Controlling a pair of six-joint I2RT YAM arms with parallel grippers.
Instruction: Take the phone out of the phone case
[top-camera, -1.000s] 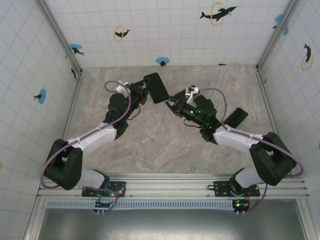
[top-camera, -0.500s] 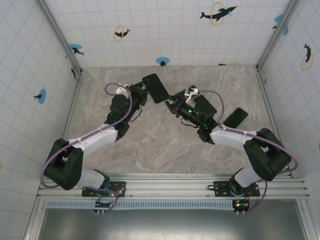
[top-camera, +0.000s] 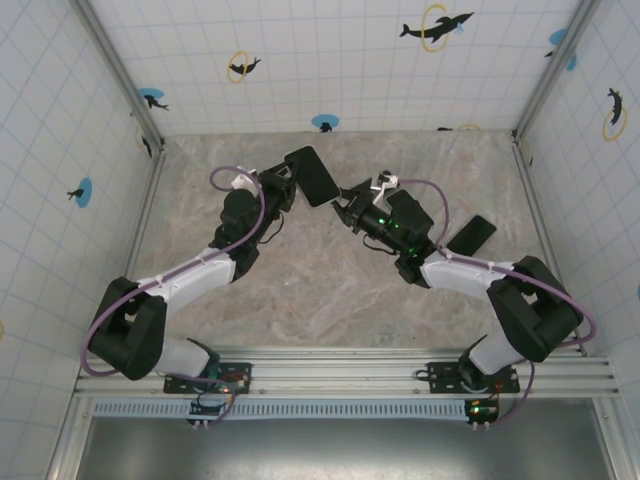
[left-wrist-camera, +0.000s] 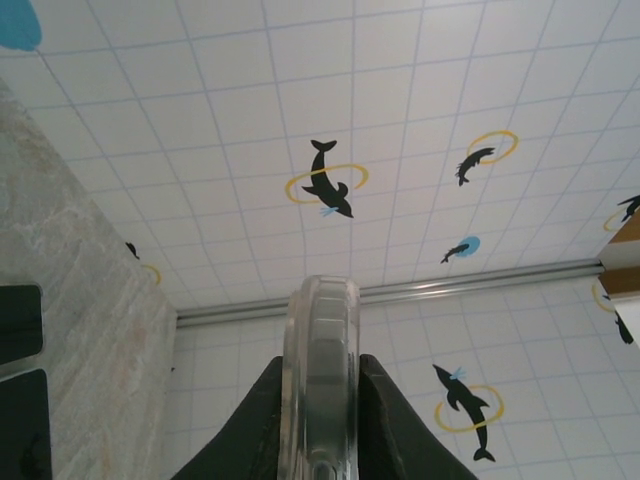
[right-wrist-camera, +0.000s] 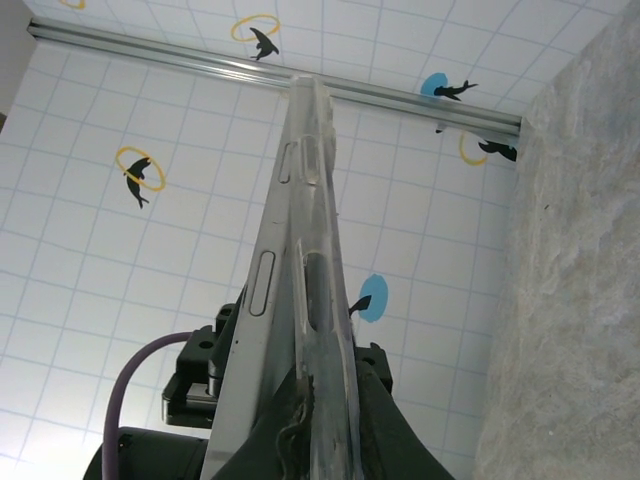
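Note:
The phone (top-camera: 312, 176), a dark slab in a clear phone case, is held tilted above the back middle of the table. My left gripper (top-camera: 293, 186) grips it from the left; in the left wrist view the clear case edge (left-wrist-camera: 320, 340) sits pinched between the black fingers of this gripper (left-wrist-camera: 320, 400). My right gripper (top-camera: 346, 204) holds its near right corner. In the right wrist view this gripper (right-wrist-camera: 325, 400) is shut on the clear case wall (right-wrist-camera: 322, 300), which stands a little apart from the phone's silver side (right-wrist-camera: 255, 300).
A second dark flat slab (top-camera: 471, 235) lies on the marble table at the right, beside the right forearm. Tiled walls with dolphin marks and metal corner posts (top-camera: 150, 130) close in the back and sides. Dark flat shapes (left-wrist-camera: 20, 320) sit at the left edge of the left wrist view.
My right gripper has closed on the case corner and shifted slightly left. The phone and my left gripper have hardly moved.

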